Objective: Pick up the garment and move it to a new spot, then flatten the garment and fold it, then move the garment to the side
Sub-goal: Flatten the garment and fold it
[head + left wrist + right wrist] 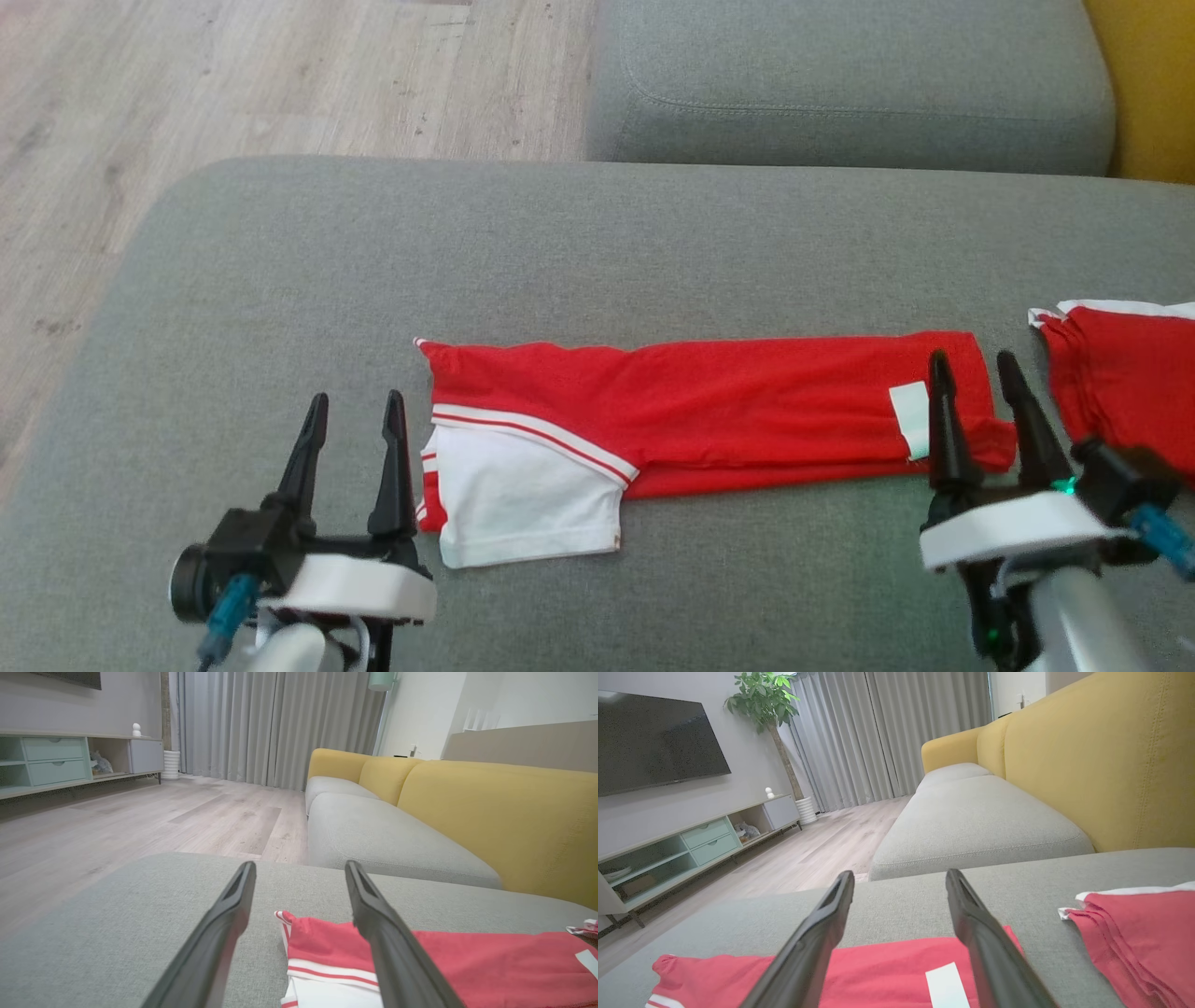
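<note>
Red-and-white shirt (709, 411): laid on sofa seat (280, 280), folded into a long strip; final folds and move aside judged outstanding. Left gripper (358, 396), right gripper (972, 356): fingers released, empty.

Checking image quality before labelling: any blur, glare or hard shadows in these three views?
Head view: even soft light, no glare, faint shadows; red garment crisp, right gripper slightly smeared at its base. Left wrist view: its fingers go soft toward the bottom edge, sofa seat sharp. Right wrist view: same softness on its fingers, no glare.
</note>
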{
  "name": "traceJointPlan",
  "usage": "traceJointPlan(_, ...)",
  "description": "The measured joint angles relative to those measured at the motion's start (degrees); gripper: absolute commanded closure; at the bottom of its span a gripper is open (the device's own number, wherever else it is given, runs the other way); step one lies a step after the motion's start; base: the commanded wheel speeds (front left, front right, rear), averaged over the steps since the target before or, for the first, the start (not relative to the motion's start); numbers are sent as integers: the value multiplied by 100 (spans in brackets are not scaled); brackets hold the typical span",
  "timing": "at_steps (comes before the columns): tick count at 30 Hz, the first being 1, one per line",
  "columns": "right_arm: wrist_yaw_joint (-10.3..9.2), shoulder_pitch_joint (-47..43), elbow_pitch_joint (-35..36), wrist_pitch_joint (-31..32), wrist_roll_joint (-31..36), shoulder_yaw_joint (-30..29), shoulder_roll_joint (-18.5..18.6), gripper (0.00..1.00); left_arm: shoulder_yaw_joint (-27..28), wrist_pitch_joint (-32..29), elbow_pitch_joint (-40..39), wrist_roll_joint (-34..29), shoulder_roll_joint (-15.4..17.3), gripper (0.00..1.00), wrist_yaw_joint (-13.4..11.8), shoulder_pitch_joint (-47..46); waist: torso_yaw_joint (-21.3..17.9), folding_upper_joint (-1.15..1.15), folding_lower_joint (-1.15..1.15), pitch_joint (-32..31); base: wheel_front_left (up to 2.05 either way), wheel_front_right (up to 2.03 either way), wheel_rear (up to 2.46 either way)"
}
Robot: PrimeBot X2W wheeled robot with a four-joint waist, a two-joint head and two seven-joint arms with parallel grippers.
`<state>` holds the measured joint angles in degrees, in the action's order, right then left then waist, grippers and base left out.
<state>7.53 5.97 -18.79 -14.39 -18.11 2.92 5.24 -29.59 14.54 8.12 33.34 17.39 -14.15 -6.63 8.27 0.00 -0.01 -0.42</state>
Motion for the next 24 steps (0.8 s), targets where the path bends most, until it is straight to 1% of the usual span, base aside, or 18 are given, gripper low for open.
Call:
traceJointPlan(4, 0, -230, 54, 0, 212, -21, -119, 0, 447, 0, 97, -488, -327, 0, 311, 220, 0, 0, 0, -9, 0, 0, 0)
traceJointPlan(6, 0, -367, 52, 0, 310, 4, -141, 0, 583, 0, 222, -676, -432, 0, 453, 376, -9, 0, 0, -9, 0, 0, 0)
traceJointPlan(7, 0, -474, 57, 0, 363, -4, -155, 0, 731, 0, 353, -875, -517, 0, 567, 520, -11, 0, 0, -11, 0, 0, 0)
traceJointPlan(13, 0, -513, 79, 0, 511, -29, -193, 0, 1109, 0, 524, -1218, -782, 0, 954, 591, -7, 0, 1, 23, 0, 0, 0)
traceJointPlan(16, 0, -492, 44, 0, 614, -85, -207, 0, 1205, 0, 632, -1359, -907, 0, 1084, 586, 2, 0, 0, 97, 0, 0, 0)
traceJointPlan(20, 0, -166, -406, 96, 834, -316, -213, 0, 1344, 0, 688, -1526, -1046, 0, 1262, 525, 3, 0, 1, 233, 0, 0, 0)
traceJointPlan(24, 0, 320, -937, 332, 1014, -821, -211, 0, 1458, 0, 765, -1655, -1161, 0, 1390, 364, 46, 0, 1, 394, 0, 0, 0)
